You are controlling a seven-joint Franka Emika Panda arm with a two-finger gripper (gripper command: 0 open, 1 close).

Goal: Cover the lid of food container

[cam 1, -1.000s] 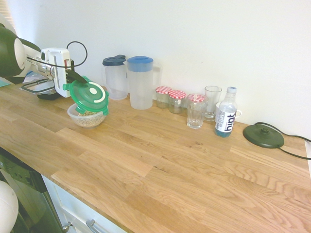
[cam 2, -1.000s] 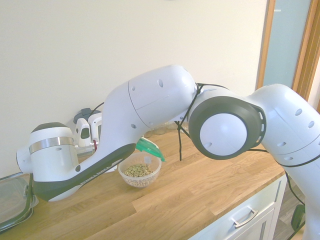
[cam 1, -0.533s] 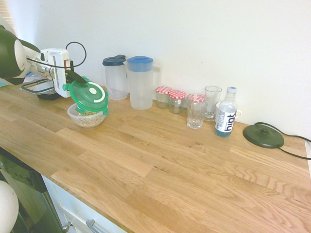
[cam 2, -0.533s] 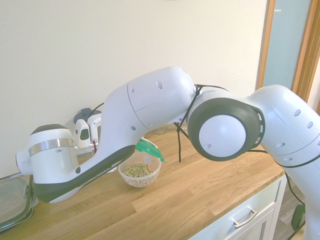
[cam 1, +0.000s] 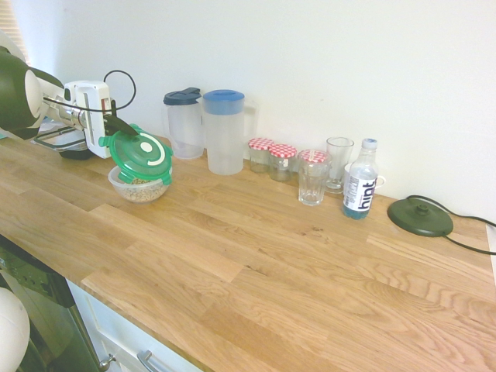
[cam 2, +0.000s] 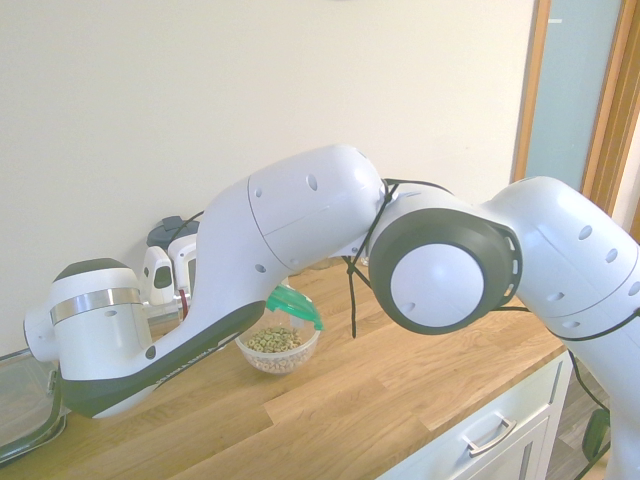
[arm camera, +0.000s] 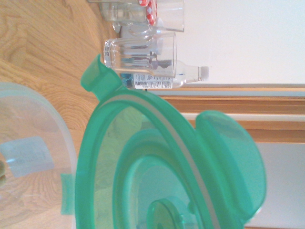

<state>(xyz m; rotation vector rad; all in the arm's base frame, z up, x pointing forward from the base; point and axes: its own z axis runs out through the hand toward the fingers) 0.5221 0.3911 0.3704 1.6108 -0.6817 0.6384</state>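
In the first exterior view the green lid (cam 1: 141, 156) hangs tilted, its face turned toward the camera, just above the food container (cam 1: 139, 187), a clear bowl of beige grains. My gripper (cam 1: 118, 124) is shut on the lid's upper left edge. The second exterior view shows the lid (cam 2: 294, 302) slanting over the food container (cam 2: 277, 345), with the fingers hidden behind the arm. The wrist view is filled by the lid (arm camera: 143, 167), with the container's clear rim (arm camera: 33, 143) beside it.
Two plastic jugs (cam 1: 184, 122) (cam 1: 225, 130) stand by the wall right of the bowl. Further right are jam jars (cam 1: 271, 157), glasses (cam 1: 312, 177), a water bottle (cam 1: 359, 180) and a black disc with a cord (cam 1: 419, 216). A rectangular dark container (cam 1: 68, 142) sits behind the gripper.
The arm has hardly moved in the first exterior view, and the tilted lid still hangs in the same place over the bowl. The grip has not changed.
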